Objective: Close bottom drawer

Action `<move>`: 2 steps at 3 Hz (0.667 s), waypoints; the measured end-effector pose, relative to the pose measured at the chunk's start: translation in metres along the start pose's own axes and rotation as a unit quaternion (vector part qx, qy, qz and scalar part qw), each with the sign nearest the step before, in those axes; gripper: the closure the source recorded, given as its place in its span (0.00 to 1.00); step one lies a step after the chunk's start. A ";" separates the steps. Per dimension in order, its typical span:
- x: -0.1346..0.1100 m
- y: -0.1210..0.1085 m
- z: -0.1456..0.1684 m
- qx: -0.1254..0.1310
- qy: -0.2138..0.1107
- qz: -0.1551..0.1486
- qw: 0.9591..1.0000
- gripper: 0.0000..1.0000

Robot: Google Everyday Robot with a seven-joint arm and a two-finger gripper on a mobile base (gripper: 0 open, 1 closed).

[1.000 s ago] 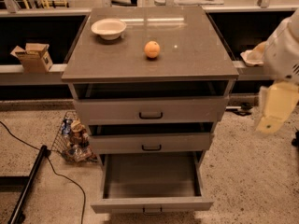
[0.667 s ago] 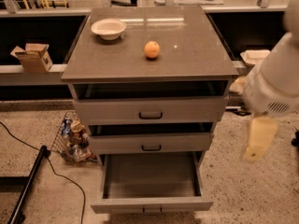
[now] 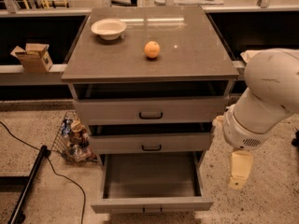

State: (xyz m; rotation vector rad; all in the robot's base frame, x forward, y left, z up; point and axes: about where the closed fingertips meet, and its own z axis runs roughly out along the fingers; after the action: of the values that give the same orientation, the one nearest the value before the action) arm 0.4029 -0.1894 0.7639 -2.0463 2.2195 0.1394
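The bottom drawer (image 3: 152,203) is the lowest of three grey drawers in the cabinet. It is pulled far out, showing a plain grey inside with nothing in it, and a small dark handle sits on its low front panel. My gripper (image 3: 240,170) is cream-coloured and hangs from the white arm (image 3: 266,97) to the right of the open drawer, about level with its right side wall and apart from it. The middle drawer (image 3: 152,143) and top drawer (image 3: 150,111) stand slightly out.
A white bowl (image 3: 109,28) and an orange (image 3: 152,49) sit on the cabinet top. A wire basket of packets (image 3: 74,136) stands on the floor left of the cabinet. A black pole and cable (image 3: 28,183) lie further left. A cardboard box (image 3: 32,57) rests on the left ledge.
My arm has swung in from the right edge, leftward and down, bringing the gripper lower beside the open bottom drawer. The drawers have not moved.
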 end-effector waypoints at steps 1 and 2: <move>0.007 -0.005 0.059 -0.028 0.007 -0.028 0.999 0.00; 0.019 -0.008 0.144 -0.066 -0.009 -0.043 0.997 0.00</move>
State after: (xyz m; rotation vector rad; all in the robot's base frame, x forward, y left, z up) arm 0.4134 -0.1879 0.6188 -2.1939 2.1614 0.3009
